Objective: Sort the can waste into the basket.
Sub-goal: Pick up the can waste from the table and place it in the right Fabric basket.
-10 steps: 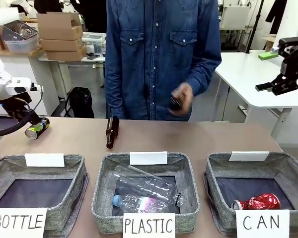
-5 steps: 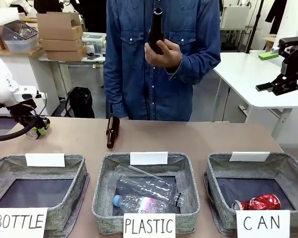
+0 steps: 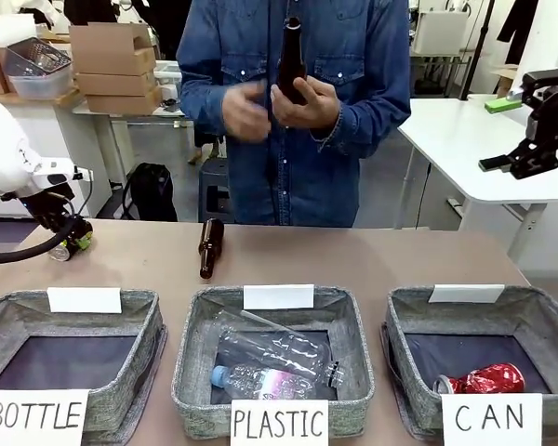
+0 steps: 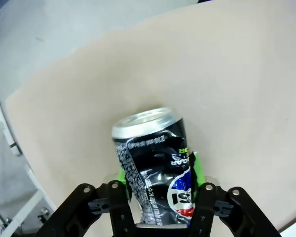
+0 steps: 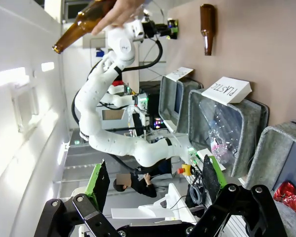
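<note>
The dark crumpled metal drink can with white print [image 4: 150,148] sits between the left claw's [image 4: 158,173] fingers and covers most of both green pads [image 4: 121,174], so only slivers show. The picture's lower edge cuts off the claw's black body. In the front view its fingertips are too small and dark to tell from the can. Far to that claw's right, a white "CAN" sign [image 3: 491,418] stands just in front of the shiny red dented can [image 3: 488,379]. The person's raised hand [image 3: 245,110] is blurred.

Robotics lab, probably: white robot arm [image 3: 5,153], stacked cardboard boxes [image 3: 114,65], white worktable [image 3: 456,149] behind.
</note>
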### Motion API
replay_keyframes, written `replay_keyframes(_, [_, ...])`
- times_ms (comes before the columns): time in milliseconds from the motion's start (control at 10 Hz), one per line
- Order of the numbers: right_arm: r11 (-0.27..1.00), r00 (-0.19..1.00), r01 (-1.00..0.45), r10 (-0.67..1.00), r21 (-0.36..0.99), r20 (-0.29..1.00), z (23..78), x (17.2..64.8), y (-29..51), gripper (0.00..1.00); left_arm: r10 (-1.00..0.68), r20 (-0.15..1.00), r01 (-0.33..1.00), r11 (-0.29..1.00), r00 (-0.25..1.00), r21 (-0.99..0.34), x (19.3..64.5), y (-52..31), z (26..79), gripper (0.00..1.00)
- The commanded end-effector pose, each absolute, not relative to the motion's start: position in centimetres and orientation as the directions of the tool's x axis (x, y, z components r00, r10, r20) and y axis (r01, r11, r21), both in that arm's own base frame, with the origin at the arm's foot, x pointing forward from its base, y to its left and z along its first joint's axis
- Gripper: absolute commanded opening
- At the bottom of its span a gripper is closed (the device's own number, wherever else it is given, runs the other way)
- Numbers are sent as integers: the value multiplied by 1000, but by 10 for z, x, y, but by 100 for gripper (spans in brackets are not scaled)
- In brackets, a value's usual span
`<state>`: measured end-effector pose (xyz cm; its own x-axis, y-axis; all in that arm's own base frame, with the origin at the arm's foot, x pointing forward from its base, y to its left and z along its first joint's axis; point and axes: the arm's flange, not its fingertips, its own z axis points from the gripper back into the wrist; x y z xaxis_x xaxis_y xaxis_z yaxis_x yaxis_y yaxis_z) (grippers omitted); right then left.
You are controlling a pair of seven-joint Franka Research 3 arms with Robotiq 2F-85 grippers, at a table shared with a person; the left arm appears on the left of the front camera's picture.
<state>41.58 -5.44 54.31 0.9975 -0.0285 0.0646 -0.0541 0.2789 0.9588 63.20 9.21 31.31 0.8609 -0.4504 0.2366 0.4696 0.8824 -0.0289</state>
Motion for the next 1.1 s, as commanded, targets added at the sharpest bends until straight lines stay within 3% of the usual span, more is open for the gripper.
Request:
replay_keyframes(0, [281,998,-57,-19,958,65,547,415,-56,100,-460,231,474,881,857,-2,626,94,311,0])
replay_keyframes(400, [281,998,-57,-19,958,65,547,415,-56,100,-453,288,462,886,844,40,594,93,345,0])
replay_keyframes(500, [281,998,-57,-19,958,65,547,415,-56,100,-511,337,554,832,791,-37,551,84,388,0])
replay_keyframes(700, [281,998,-57,-19,958,65,547,415,-56,100,-603,470,705,707,645,-59,465,74,457,0])
replay_keyframes(1000, [281,998,-57,-19,958,65,547,415,-56,100,-626,587,830,536,514,-155,389,80,493,0])
